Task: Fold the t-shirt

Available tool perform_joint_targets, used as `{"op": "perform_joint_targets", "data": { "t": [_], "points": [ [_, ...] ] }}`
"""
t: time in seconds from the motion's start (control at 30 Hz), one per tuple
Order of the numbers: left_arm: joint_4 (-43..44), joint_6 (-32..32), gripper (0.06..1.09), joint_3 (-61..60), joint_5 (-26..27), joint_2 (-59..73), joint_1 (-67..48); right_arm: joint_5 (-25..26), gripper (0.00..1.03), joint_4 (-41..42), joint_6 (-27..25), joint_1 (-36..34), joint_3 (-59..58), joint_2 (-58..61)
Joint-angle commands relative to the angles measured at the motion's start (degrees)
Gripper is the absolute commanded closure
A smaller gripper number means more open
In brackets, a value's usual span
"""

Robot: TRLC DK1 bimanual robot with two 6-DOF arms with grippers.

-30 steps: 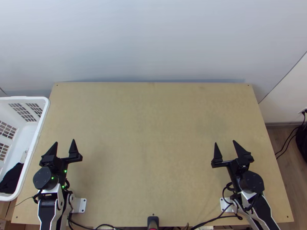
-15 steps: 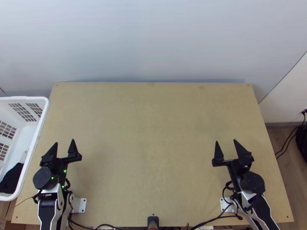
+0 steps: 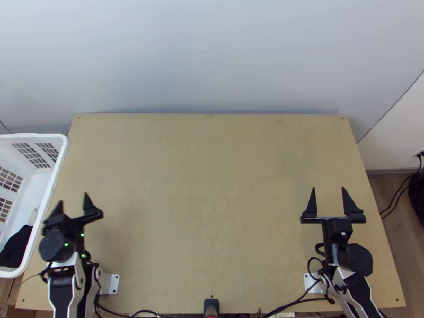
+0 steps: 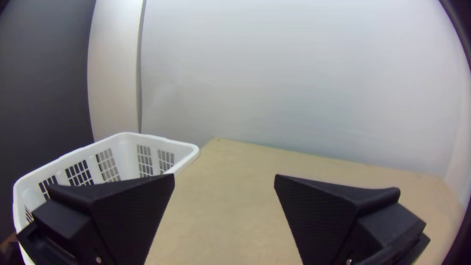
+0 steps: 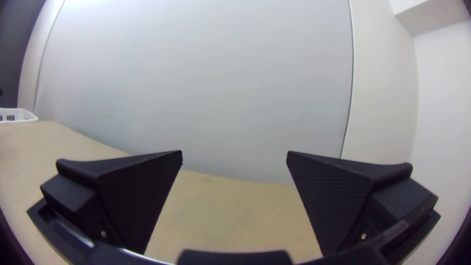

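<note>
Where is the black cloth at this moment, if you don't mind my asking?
In the top view, the black cloth lies bunched in the near end of the white basket, to the left of the left gripper.

At the wooden table's [image 3: 212, 180] left edge stands a white slotted basket [image 3: 53, 180]; a pale panel [image 3: 212, 53] rises behind.

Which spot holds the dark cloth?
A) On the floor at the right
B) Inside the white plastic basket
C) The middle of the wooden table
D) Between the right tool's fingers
B: the dark cloth lies bunched inside the white plastic basket, toward the end nearer the left arm's base.
</note>
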Motion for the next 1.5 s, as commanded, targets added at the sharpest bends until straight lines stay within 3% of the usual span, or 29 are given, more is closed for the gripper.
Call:
{"op": "perform_joint_targets", "data": {
  "t": [0.0, 0.17, 0.3, 0.57, 0.7, 0.93, 1.27, 1.47],
  "points": [
    [-3.28, 0.73, 0.1, 10.23, -2.88, 10.27, 2.53, 0.56, 0.04, 6.16, -8.81, 2.56, 1.07, 0.08],
    [-4.25, 0.82, 0.1, 22.8, -3.15, 22.31, 5.87, 0.65, 0.04, 4.05, -10.66, 2.64, 3.88, 2.01],
    [-9.34, 0.38, 0.1, 33.7, -3.23, 32.94, 10.09, 2.23, 0.04, -0.25, -5.47, 1.5, 10.56, 11.15],
    [-8.55, -1.64, 0.1, 42.84, -2.8, 42.17, 20.64, 4.6, 0.04, -15.11, 10.09, -1.4, 27.0, 31.98],
    [-10.4, -3.13, 0.1, 46.62, 1.42, 48.76, 29.34, 4.69, 0.04, -16.07, 14.83, -0.78, 28.31, 34.62],
    [-11.36, -5.42, 0.1, 50.93, 6.52, 59.04, 40.32, 9.52, 0.04, -16.34, 15.71, 7.13, 27.44, 34.35],
    [-14.09, -12.71, 0.1, 57.52, 10.12, 74.95, 49.38, 10.58, 0.04, -16.51, 14.66, 6.51, 27.08, 34.88],
    [-16.99, -23.17, 0.1, 60.51, 12.15, 86.91, 51.57, 11.81, 0.04, -16.25, 13.51, 6.77, 26.73, 36.81]
  ]
}}
